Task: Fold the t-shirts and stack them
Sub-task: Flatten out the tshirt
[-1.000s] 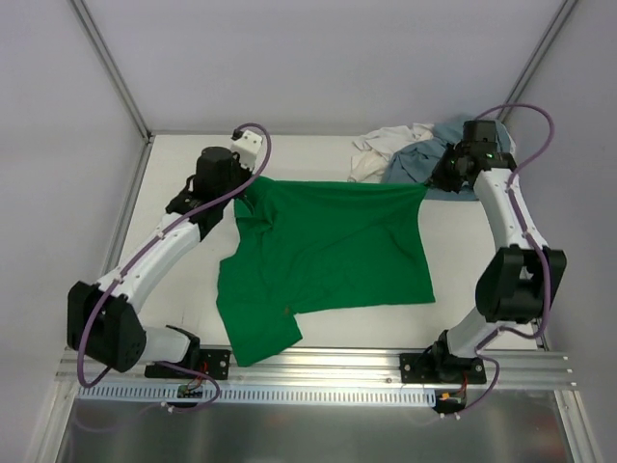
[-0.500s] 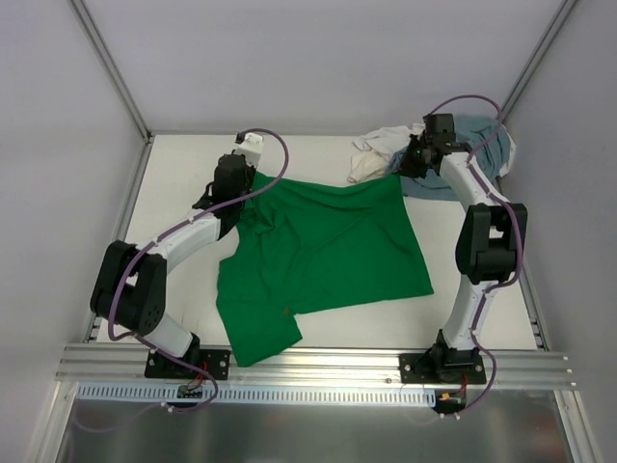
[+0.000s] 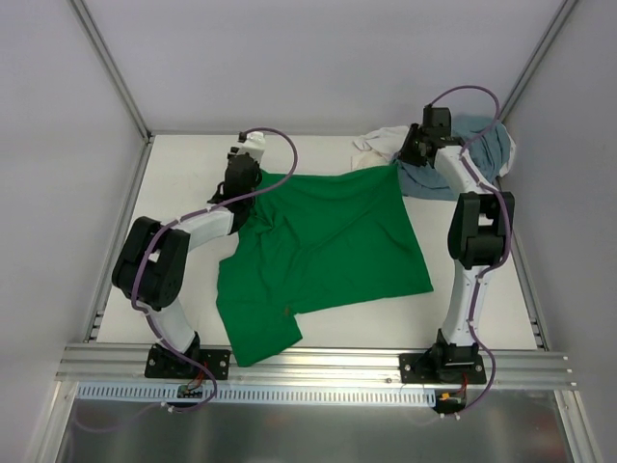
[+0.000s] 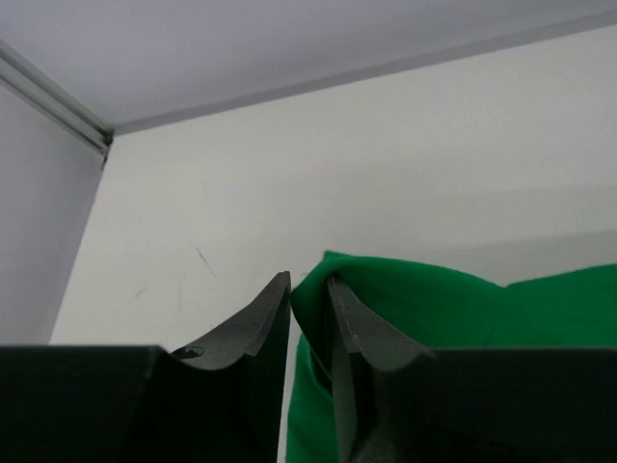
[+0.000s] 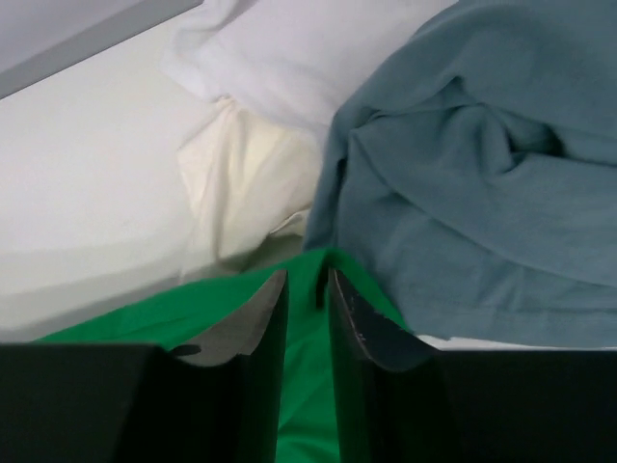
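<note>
The bright green t-shirt [image 3: 323,246] lies spread over the middle of the table, one sleeve reaching toward the near edge. My left gripper [image 3: 241,174] is opening at its far left corner; the green cloth [image 4: 434,318] shows between the fingers. My right gripper [image 3: 403,157] is opening at its far right corner [image 5: 304,318]. The grey-blue t-shirt [image 3: 477,145] lies crumpled at the far right corner and fills the right of the right wrist view [image 5: 482,193]. The white t-shirt [image 3: 376,149] lies bunched just left of it and shows in the right wrist view [image 5: 280,58].
The table [image 3: 183,164] is white, with grey walls on three sides. A metal rail [image 3: 318,362] runs along the near edge where both arm bases sit. Both arms stretch out toward the back wall.
Both grippers have moved toward the back of the table, pulling the green shirt's far edge with them. The right gripper also shifted left.
</note>
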`<state>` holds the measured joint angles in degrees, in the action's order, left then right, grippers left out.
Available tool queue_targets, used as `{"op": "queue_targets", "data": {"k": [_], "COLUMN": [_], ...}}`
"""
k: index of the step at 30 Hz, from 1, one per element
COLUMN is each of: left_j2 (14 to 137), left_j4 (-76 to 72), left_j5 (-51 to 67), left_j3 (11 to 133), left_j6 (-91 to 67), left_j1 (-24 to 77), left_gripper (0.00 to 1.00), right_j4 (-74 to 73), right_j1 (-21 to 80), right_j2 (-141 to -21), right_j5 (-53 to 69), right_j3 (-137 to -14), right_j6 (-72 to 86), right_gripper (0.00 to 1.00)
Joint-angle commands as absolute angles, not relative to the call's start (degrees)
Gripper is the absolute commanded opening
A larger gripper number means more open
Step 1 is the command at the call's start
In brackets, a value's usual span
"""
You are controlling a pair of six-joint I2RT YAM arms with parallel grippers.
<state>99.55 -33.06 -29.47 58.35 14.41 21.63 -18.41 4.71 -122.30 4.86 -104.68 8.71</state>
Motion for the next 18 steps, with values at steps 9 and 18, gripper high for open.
{"op": "queue_targets", "data": {"k": [9, 18], "left_j2": [90.8, 73.9], "left_j4": [-52.3, -43.1], "left_j5": [-30.6, -26.5], "left_j3": [55.6, 51.5], "left_j6": [23.1, 25.5], "left_j1": [18.6, 17.8], "left_gripper": [0.96, 0.99], "right_j4": [-15.3, -16.8], "right_j1": [0.3, 0.3], "right_j2": [-114.0, -91.8], "right_j5": [1.1, 3.8], "right_j3": [-104.4, -86.9], "right_j6": [2.1, 0.5], "right_gripper": [0.69, 0.73]}}
